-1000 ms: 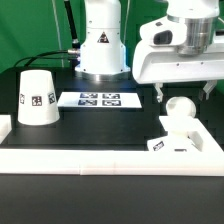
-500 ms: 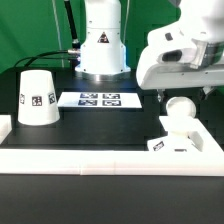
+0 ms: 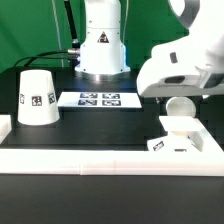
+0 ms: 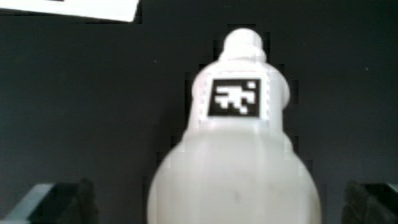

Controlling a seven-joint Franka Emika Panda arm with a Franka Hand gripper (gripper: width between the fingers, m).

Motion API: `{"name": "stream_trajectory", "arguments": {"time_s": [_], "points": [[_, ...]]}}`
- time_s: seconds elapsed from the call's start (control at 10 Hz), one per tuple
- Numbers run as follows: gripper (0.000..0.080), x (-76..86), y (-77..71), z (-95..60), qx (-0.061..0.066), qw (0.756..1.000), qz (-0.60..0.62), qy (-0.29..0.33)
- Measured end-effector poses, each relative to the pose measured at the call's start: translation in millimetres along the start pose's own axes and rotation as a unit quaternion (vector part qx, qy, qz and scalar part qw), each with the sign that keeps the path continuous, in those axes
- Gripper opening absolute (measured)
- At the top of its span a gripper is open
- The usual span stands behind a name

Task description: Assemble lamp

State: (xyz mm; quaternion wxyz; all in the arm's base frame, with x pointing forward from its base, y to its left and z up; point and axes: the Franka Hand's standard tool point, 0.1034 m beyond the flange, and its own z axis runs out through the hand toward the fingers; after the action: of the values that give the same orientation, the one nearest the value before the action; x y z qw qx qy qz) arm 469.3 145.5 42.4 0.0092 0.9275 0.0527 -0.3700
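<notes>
Over the bulb (image 4: 240, 150), fingers (image 4: 54, 203) apart, one each side, not touching. Centre on it, drop lower, squeeze evenly on the wide body.

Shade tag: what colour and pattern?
Black-and-white square pattern; the shade itself is white. Exterior view shows it best.

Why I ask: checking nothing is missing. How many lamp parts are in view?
3: the shade at the exterior view's left; the bulb and the base close together at its right.
</notes>
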Motion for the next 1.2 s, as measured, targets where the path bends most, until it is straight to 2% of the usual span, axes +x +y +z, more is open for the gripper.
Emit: {"name": "stream_trajectory", "arguments": {"time_s": [0.2, 0.7, 1.2], "points": [[0.0698, 0.5, -1.8, 1.3, -0.001, 1.0, 0.002, 0.001], [0.0698, 1.0, 1.7, 18.0, -0.001, 1.0, 0.015, -0.024], [0.0698, 0.8, 2.1, 23.6, -0.002, 0.999, 0.014, -0.041]]}}
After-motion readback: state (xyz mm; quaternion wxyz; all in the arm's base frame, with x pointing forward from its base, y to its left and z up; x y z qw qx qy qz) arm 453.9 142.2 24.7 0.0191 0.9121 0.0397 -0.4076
